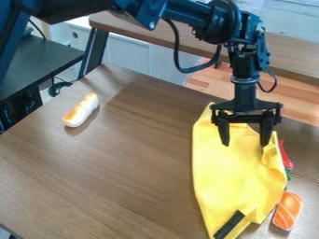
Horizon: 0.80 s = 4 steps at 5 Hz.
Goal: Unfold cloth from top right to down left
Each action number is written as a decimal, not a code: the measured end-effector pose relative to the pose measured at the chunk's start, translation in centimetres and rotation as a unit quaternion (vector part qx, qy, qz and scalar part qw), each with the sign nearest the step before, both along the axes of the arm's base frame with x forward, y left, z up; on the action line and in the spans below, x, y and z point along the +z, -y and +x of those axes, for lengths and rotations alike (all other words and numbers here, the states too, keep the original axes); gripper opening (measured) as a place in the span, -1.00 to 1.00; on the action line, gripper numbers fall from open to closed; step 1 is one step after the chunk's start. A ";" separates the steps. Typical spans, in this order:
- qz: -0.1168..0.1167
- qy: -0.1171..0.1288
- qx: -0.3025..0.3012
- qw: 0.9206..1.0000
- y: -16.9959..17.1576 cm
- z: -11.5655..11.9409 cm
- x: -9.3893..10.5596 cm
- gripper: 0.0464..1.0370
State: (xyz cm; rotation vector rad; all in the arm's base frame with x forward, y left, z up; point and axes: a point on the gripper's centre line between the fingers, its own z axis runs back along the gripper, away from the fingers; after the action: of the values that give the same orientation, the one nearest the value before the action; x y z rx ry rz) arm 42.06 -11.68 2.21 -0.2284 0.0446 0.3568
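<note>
"Pincer is hanging over the yellow cloth with its fingers wide apart, and nothing's pinched as far as I can tell. Cloth lies on the desk right under it and runs off below. Can't tell if the tips touch the fabric. Where would you grab?"

"Right by the fingertip nearest the red toy, tbh. There's a raised, ruffled bit of edge there that looks like a loose layer. I'd close on just that fold, not the flat middle."

"Heavy at all, you reckon?"

"Nah, looks light and floppy, kinda towel-ish. Shouldn't be slippery and you can't really break it. Annoying part is it's so soft it won't push, it'll just bunch up, so lift a little and drag it diagonally down to the left. Grab too deep and you'd probably get both layers."

"And the black strip well below the pincer?"

"Might be stiffer than the rest, so it could flop over oddly. I wouldn't grab there for this one."
</note>
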 end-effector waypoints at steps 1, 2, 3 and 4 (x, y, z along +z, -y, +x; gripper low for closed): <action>0.004 -0.016 0.003 1.000 -0.1 -0.4 -1.7 0.93; 0.005 -0.001 0.014 1.000 0.0 -0.4 -3.2 0.93; 0.007 0.018 0.014 1.000 1.1 -0.4 -3.7 0.93; 0.006 0.040 0.020 0.999 1.8 0.0 -3.9 0.93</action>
State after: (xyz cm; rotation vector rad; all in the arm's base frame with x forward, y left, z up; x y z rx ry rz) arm 42.08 -13.45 -1.74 -0.2325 -0.0405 0.3871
